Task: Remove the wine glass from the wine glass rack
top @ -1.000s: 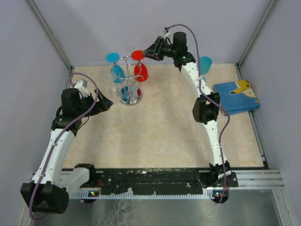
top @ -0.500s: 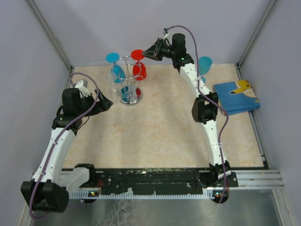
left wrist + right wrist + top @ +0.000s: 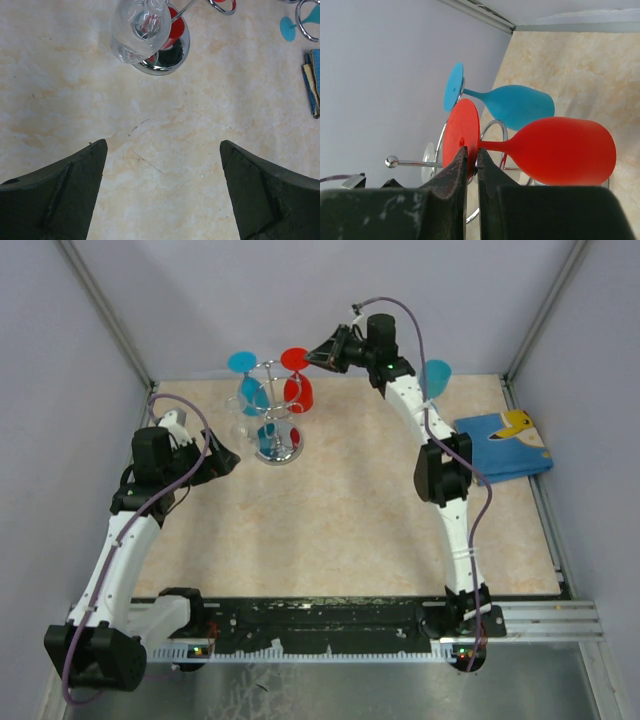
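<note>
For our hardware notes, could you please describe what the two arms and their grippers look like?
The left arm and right arm have slim white links, bulky black joints and a loose mauve-grey cable each. The left gripper and right gripper have dark, matt, tapering fingers.

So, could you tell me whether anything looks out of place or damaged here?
Nothing looks spilled or broken. One blue wine glass sits apart from the shiny silver wire rack, at the table's far right, partly hidden behind the right arm.
</note>
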